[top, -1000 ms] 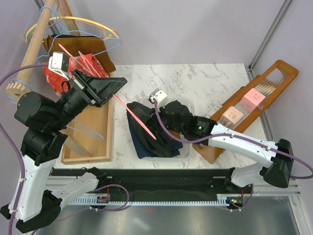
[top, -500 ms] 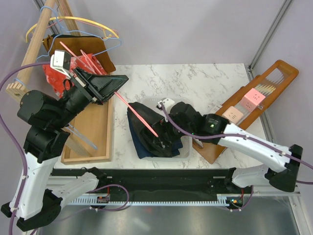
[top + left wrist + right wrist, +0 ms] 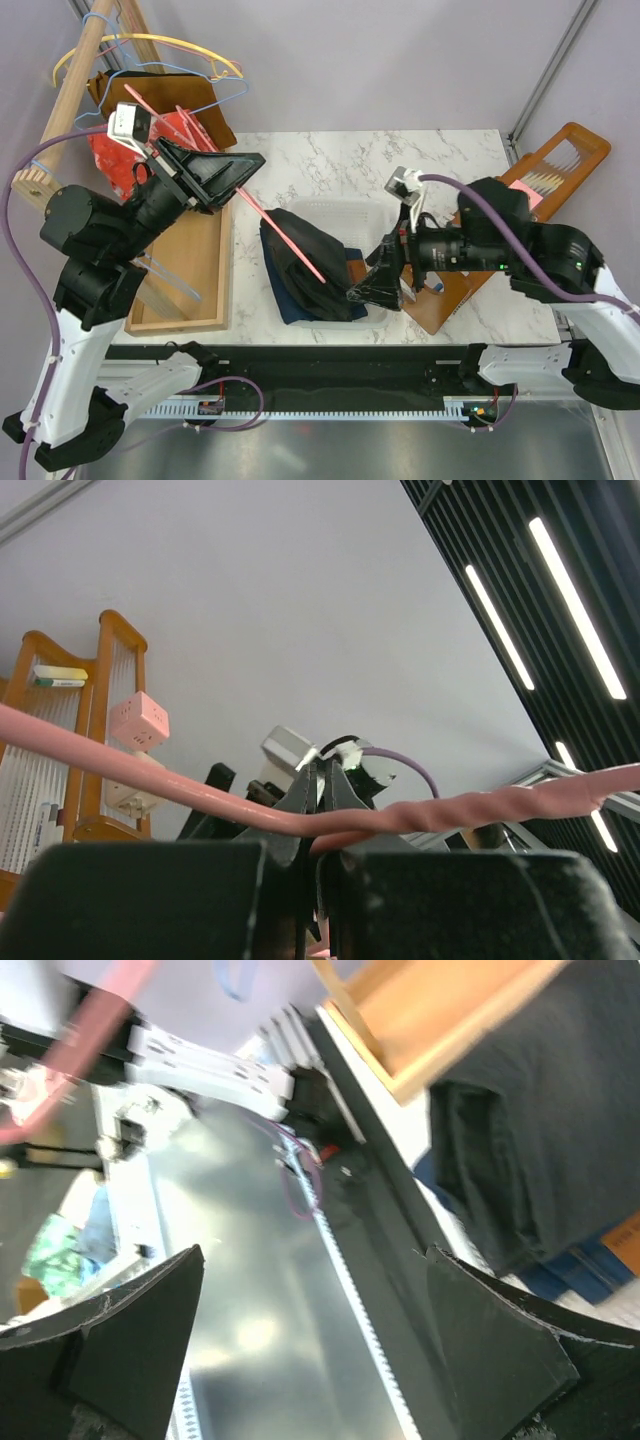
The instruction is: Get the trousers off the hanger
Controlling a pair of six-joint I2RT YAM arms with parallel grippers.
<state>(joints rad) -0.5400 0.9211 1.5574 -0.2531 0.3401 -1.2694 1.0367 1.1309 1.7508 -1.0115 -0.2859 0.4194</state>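
Observation:
The black trousers (image 3: 305, 262) lie bunched in a clear bin, on top of the dark blue pair (image 3: 300, 308). A pink hanger (image 3: 285, 240) is held in the air, high above the black pair. My left gripper (image 3: 238, 168) is shut on the hanger's thin bar (image 3: 200, 798), which crosses the left wrist view just above the closed jaws. My right gripper (image 3: 375, 292) hovers open and empty just right of the pile. In the right wrist view its fingers (image 3: 100, 1350) stand wide apart, with the black trousers (image 3: 545, 1130) at the upper right.
A wooden tray (image 3: 190, 290) lies at the left. Behind it a wooden rack holds yellow and blue hangers (image 3: 150, 45), a red cloth (image 3: 112, 160) and a brown garment (image 3: 170, 95). A wooden organiser with pink cubes (image 3: 520, 200) runs along the right. The clear bin (image 3: 370, 215) holds the trousers.
My right gripper has opened and drawn back to the right, off the black trousers. The left gripper has risen slightly with the hanger.

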